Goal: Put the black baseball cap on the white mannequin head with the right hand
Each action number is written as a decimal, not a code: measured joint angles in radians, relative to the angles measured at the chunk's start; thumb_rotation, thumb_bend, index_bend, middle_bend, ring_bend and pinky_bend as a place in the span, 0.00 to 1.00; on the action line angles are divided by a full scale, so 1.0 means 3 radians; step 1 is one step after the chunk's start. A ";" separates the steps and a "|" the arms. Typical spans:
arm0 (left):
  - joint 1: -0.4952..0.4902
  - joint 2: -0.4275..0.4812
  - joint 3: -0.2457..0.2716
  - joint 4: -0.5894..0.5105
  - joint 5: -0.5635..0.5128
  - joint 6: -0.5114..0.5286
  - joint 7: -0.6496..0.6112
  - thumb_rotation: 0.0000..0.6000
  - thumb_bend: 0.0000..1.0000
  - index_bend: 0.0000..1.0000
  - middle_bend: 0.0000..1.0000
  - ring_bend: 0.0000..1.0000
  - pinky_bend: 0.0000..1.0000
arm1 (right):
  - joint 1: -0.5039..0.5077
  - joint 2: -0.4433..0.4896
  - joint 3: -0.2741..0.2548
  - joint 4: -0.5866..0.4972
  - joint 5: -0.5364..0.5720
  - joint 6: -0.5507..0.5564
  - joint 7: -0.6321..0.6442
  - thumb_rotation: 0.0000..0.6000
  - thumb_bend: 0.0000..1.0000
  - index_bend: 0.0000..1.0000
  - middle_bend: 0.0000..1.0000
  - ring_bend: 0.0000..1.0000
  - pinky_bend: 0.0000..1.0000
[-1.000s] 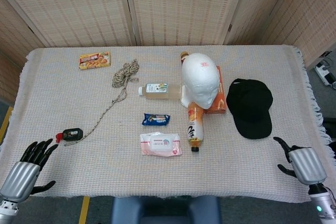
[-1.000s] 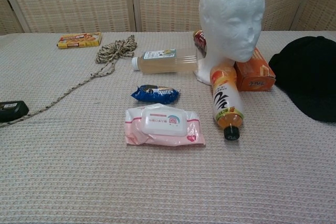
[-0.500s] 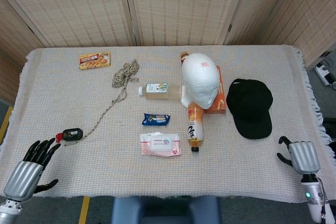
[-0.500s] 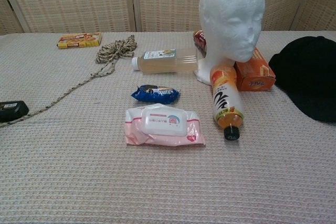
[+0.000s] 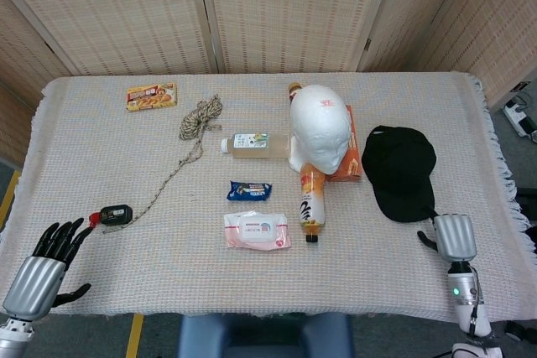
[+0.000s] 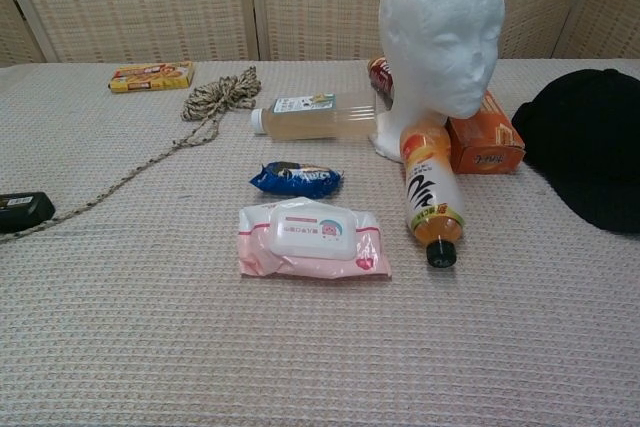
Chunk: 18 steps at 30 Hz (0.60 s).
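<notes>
The black baseball cap [image 5: 399,171] lies flat on the table right of the white mannequin head [image 5: 320,126], brim toward the near edge. In the chest view the cap [image 6: 590,147] sits at the right border and the mannequin head [image 6: 441,37] stands upright. My right hand [image 5: 453,236] hovers just beyond the tip of the brim, back upward, holding nothing, its fingers mostly hidden. My left hand [image 5: 42,270] is at the near left corner with fingers spread, holding nothing. Neither hand shows in the chest view.
An orange juice bottle [image 5: 312,199] and an orange box [image 5: 348,161] lie against the mannequin's base. A tea bottle [image 5: 250,145], blue snack [image 5: 249,191], pink wipes pack [image 5: 257,230], rope [image 5: 199,116], black device [image 5: 116,215] and yellow box [image 5: 152,95] lie to the left.
My right hand has moved left and forward from the near right corner to just short of the cap's brim. The left hand shifted only slightly.
</notes>
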<state>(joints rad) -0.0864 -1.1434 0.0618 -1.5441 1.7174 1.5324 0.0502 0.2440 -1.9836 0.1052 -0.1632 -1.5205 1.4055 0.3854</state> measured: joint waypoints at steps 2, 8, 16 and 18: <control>-0.0005 -0.0003 -0.0006 0.0002 -0.0021 -0.0021 0.0018 1.00 0.06 0.11 0.00 0.00 0.09 | 0.0018 -0.0027 0.0007 0.0019 0.0018 -0.0042 -0.0014 1.00 0.13 0.46 1.00 1.00 1.00; -0.0028 -0.0012 -0.0031 0.0004 -0.0101 -0.0096 0.0116 1.00 0.06 0.12 0.00 0.00 0.09 | 0.0082 -0.0126 0.0022 0.0082 0.0069 -0.0173 -0.0061 1.00 0.15 0.44 1.00 1.00 1.00; -0.0024 -0.0037 -0.0091 0.0015 -0.0193 -0.0083 0.0231 1.00 0.06 0.12 0.00 0.00 0.09 | 0.0191 -0.0225 0.0091 0.0131 0.0172 -0.0304 -0.0064 1.00 0.17 0.44 1.00 1.00 1.00; -0.0023 -0.0049 -0.0105 0.0023 -0.0214 -0.0079 0.0250 1.00 0.06 0.12 0.00 0.00 0.09 | 0.0224 -0.0239 0.0116 0.0140 0.0203 -0.0324 -0.0058 1.00 0.17 0.44 1.00 1.00 1.00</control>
<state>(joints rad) -0.0932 -1.1581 0.0302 -1.5373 1.6531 1.5087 0.1251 0.3111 -2.0553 0.1401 -0.1212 -1.4596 1.3083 0.3680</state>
